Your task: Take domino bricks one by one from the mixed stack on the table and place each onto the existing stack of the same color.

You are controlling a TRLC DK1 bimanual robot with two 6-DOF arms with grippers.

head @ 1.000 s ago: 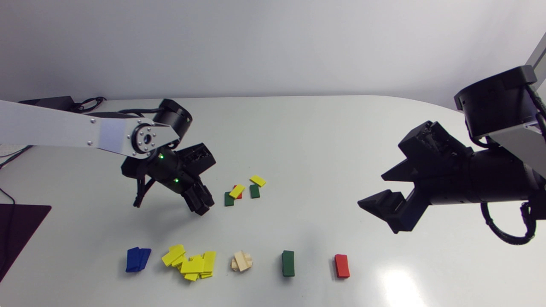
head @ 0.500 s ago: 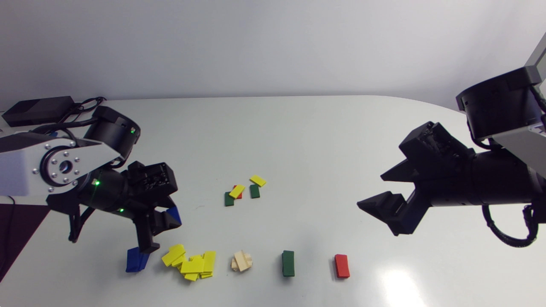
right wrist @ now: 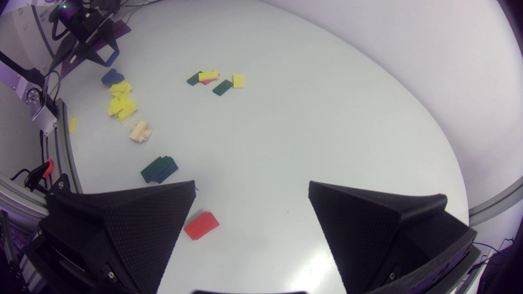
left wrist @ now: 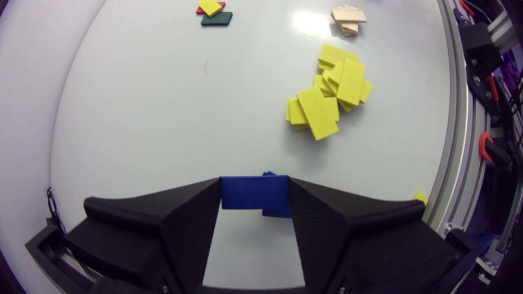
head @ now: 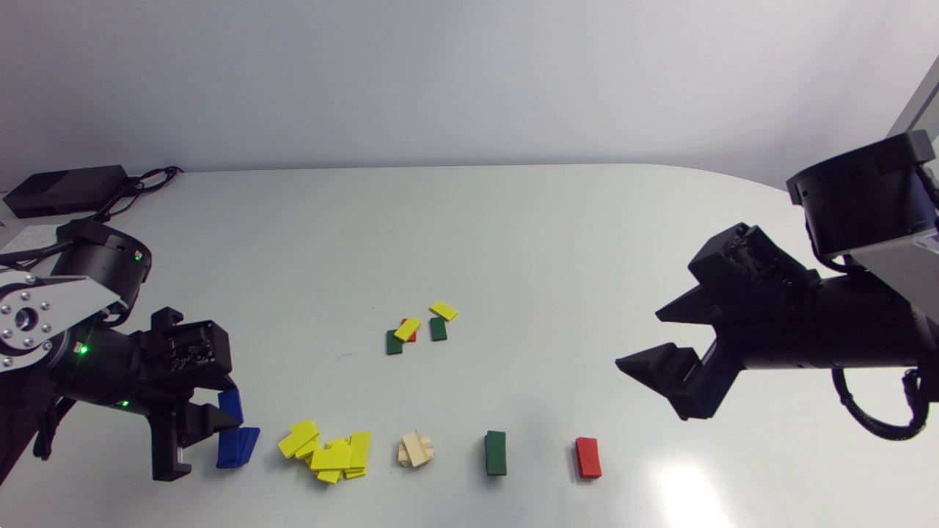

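Blue brick (left wrist: pixel 254 192), clenched in the left pincer (head: pixel 196 433), has swung from the mixed stack (head: pixel 414 330) to just above the blue stack (head: pixel 238 447), so only the drop remains, while the right pincer (head: pixel 637 339) hangs released.

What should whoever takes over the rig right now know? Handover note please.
Left gripper: shut on a blue brick, close over the blue stack.
Right gripper: open, empty, above the right side of the table.
Row beside the blue: yellow stack, wood stack, green stack, red stack.
Mixed pile mid-table: two yellow, two green, one red showing.
To do: set the blue down, then sort those five.
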